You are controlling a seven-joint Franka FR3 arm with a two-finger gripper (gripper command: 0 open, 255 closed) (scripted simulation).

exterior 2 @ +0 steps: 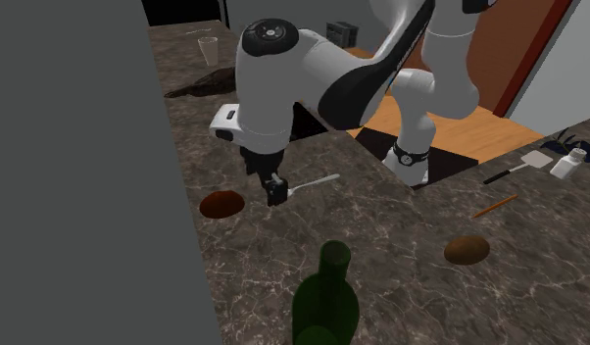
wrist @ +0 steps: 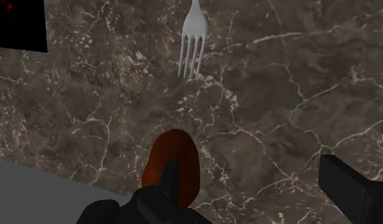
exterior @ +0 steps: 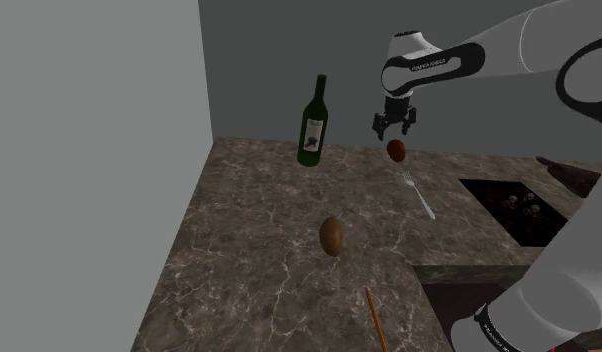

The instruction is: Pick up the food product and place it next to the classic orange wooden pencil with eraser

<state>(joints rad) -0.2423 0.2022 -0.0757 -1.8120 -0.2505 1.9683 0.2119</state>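
A reddish-brown oval food item (exterior: 396, 151) (exterior 2: 221, 204) lies on the dark marble counter (exterior: 269, 220) near the wall. My gripper (exterior: 394, 125) (exterior 2: 273, 191) hovers just above it, open and holding nothing. In the wrist view the oval (wrist: 175, 159) sits at the left fingertip (wrist: 168, 177), not between the fingers; the other finger (wrist: 349, 188) stands far apart from it. A tan potato-like item (exterior: 331, 236) (exterior 2: 467, 249) rests mid-counter. The orange pencil (exterior: 374, 318) (exterior 2: 494, 206) lies near the counter's front edge, beyond the tan item.
A silver fork (exterior: 419, 193) (exterior 2: 313, 183) (wrist: 192, 38) lies close to the gripper. A green wine bottle (exterior: 313, 122) (exterior 2: 324, 304) stands at the back. A dark recess (exterior: 519, 205) cuts into the counter. A grey wall (exterior: 89, 150) borders it.
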